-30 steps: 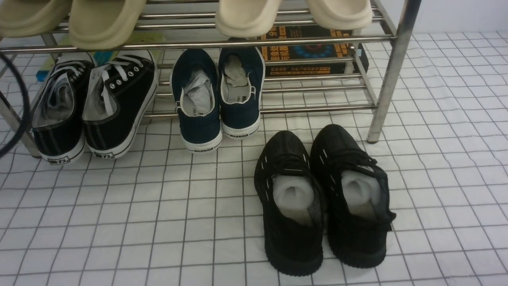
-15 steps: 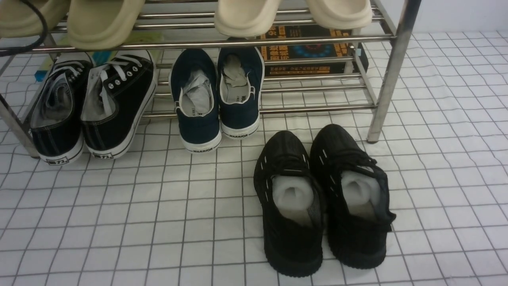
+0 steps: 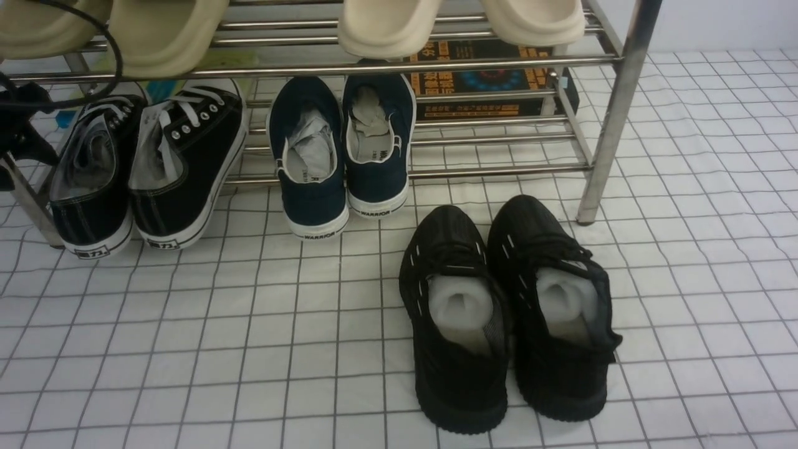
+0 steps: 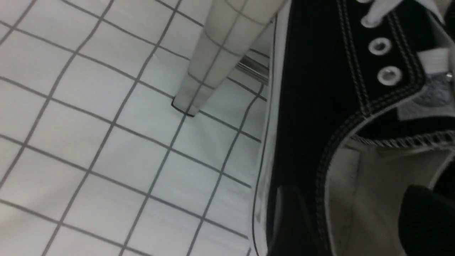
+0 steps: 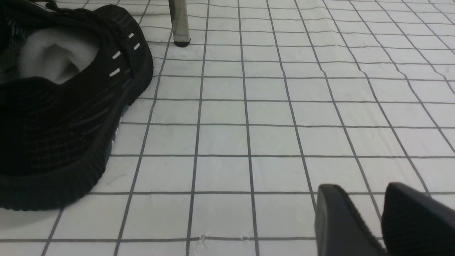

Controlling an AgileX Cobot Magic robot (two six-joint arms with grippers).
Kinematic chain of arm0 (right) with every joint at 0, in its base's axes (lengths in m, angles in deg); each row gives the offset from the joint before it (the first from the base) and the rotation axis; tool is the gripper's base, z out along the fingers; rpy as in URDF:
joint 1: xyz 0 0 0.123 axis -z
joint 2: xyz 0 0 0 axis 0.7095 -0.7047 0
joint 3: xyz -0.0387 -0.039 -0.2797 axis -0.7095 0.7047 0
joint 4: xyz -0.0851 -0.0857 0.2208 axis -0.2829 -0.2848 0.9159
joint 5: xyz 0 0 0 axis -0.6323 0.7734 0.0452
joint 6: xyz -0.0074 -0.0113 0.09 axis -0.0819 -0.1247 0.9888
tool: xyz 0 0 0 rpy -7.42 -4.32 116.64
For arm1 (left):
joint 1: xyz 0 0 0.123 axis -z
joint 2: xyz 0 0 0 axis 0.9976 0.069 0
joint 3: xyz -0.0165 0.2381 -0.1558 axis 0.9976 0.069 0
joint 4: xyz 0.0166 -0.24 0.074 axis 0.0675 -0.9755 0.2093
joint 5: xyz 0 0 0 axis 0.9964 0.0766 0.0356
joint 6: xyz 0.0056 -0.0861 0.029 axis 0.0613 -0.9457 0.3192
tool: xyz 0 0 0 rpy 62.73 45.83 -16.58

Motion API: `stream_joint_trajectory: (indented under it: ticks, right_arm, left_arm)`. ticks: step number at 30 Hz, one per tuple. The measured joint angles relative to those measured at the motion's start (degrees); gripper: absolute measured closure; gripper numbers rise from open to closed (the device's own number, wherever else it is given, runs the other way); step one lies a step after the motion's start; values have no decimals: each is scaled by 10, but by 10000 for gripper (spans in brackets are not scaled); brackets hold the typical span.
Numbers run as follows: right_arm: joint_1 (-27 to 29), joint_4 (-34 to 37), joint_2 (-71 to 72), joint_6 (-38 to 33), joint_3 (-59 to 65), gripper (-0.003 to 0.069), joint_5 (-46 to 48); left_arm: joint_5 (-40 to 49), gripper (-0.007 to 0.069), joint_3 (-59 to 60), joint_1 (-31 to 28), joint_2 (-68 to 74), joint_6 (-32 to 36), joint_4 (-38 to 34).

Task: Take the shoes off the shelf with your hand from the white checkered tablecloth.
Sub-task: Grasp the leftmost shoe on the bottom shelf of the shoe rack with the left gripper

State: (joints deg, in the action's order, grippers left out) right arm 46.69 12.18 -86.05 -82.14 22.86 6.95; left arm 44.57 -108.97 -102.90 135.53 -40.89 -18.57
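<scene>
The pair of black canvas shoes stands at the left on the shelf's lowest tier, heels on the white checkered tablecloth (image 3: pixel 249 343): left shoe (image 3: pixel 93 187), right shoe (image 3: pixel 187 168). The shelf (image 3: pixel 614 125) is chrome tube. My left arm (image 3: pixel 22 118) shows at the far left edge beside the left shoe. In the left wrist view my left gripper (image 4: pixel 352 193) is open astride that shoe's (image 4: pixel 320 89) side wall, one finger outside, one over the opening, next to a shelf leg (image 4: pixel 213 53). My right gripper (image 5: pixel 359 192) is slightly open and empty, low over the cloth.
Navy slip-ons (image 3: pixel 340 156) marked WARRIOR stand mid-shelf. All-black knit sneakers (image 3: pixel 505 312) sit on the cloth in front, also left of my right gripper (image 5: pixel 64 117). Beige slippers (image 3: pixel 386 25) lie on the upper tier. A dark printed box (image 3: pixel 486 81) stands behind the rack.
My left arm has come into the front view at the far left, beside the left canvas shoe. Its cable has swung up over the upper tier. The shoes stay in place.
</scene>
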Motion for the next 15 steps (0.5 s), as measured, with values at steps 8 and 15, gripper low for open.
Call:
stream_joint_trajectory:
  ticks: [8, 15]
  right_arm:
    - [0, 0, 0, 0, 0, 433, 0]
    - [0, 0, 0, -1, 0, 423, 0]
  left_arm:
    - [-50, 197, 0, 1, 60, 2, -2]
    - [-58, 370, -3, 3, 84, 2, -10]
